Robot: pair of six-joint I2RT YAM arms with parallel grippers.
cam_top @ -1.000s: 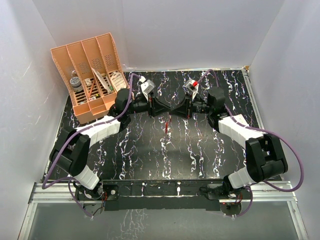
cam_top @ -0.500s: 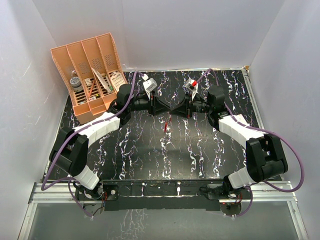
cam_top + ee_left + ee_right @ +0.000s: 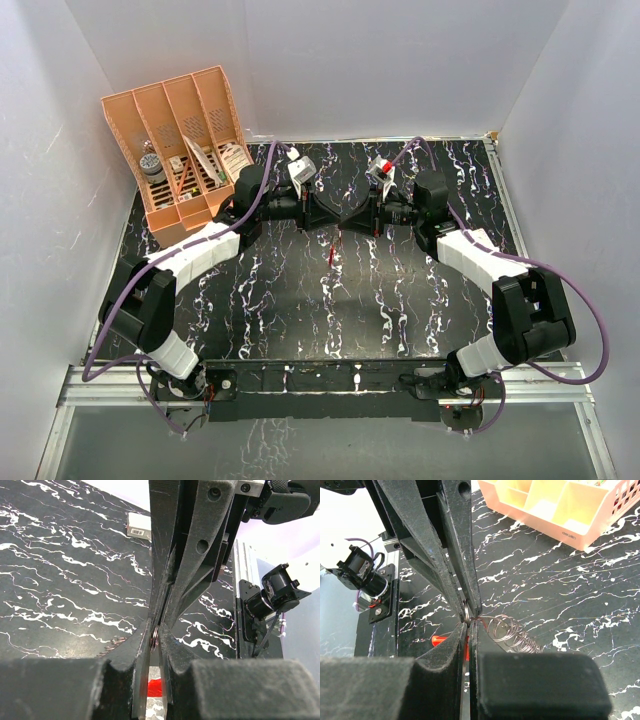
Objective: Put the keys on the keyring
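Observation:
My left gripper (image 3: 328, 213) and right gripper (image 3: 347, 214) meet tip to tip above the middle of the table. Both are shut on a thin metal ring (image 3: 155, 639), which is pinched where the fingertips meet; it also shows in the right wrist view (image 3: 465, 612). A thin wire coil (image 3: 512, 630) runs off beside the right fingers. A red elongated piece (image 3: 333, 250), seemingly the keyring, sits just below the fingertips. It shows as a red patch through the left fingers' gap (image 3: 155, 687) and beside the right fingers (image 3: 438, 640). I cannot make out the tiny key.
An orange desk organiser (image 3: 185, 150) with several small items stands at the back left; its front tray shows in the right wrist view (image 3: 560, 505). A small white label block (image 3: 139, 526) lies on the black marbled table (image 3: 300, 300). White walls close in three sides.
The left wrist has shifted slightly to the right and back. The two grippers stay pressed together at the same spot, with the red piece still below them.

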